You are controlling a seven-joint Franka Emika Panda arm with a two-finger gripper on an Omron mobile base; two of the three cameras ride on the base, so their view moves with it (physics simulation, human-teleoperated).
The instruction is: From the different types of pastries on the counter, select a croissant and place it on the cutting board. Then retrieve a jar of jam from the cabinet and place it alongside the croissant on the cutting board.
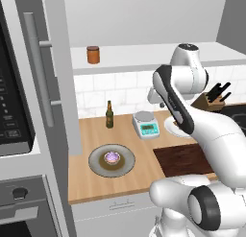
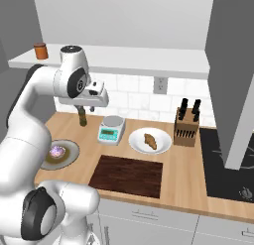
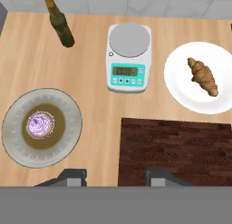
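Note:
My gripper (image 3: 117,178) hangs open and empty high over the counter (image 3: 90,105), above the left edge of the dark brown cutting board (image 3: 176,150) (image 2: 127,175). The golden-tan croissant (image 3: 204,76) (image 2: 150,141) lies on a white plate (image 3: 179,89) behind the board. The round pastry with pink-purple topping (image 3: 40,124) (image 1: 112,157) sits on a grey plate (image 3: 68,141) to the left. The orange-brown jar of jam (image 1: 93,54) (image 2: 40,51) stands on the white shelf of the cabinet, whose door (image 1: 60,63) stands open.
A kitchen scale (image 3: 128,57) sits between the two plates. A slim dark bottle (image 3: 59,21) stands near the tiled wall. A knife block (image 2: 186,125) and a black cooktop (image 2: 223,159) are to the right. A microwave (image 1: 12,111) fills the left.

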